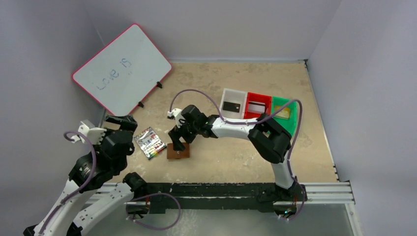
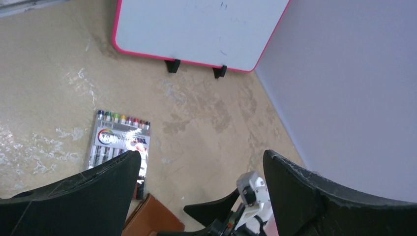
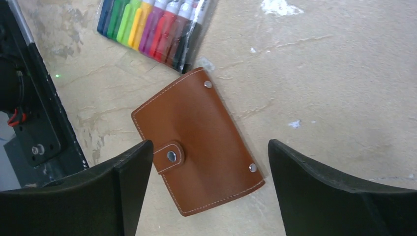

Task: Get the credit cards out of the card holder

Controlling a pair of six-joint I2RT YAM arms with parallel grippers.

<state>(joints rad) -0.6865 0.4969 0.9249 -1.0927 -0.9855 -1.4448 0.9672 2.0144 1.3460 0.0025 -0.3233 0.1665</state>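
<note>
The card holder [image 3: 196,142], a brown leather wallet, lies snapped shut and flat on the table; it also shows as the card holder [image 1: 178,151] in the top view. My right gripper [image 3: 210,144] hangs just above it, open, one finger on each side and nothing between them. In the top view the right gripper [image 1: 179,139] is right over the wallet. A black credit card [image 1: 231,105] lies in the white bin, a silvery one [image 1: 254,107] in the red bin, a gold one [image 1: 284,113] in the green bin. My left gripper [image 2: 201,153] is open and empty, to the left of the wallet.
A pack of coloured markers [image 1: 150,142] lies just left of the wallet. The white bin [image 1: 233,93], red bin [image 1: 259,96] and green bin [image 1: 295,123] stand in a row at the right. A pink-framed whiteboard [image 1: 123,69] leans at the back left. Walls close in the table.
</note>
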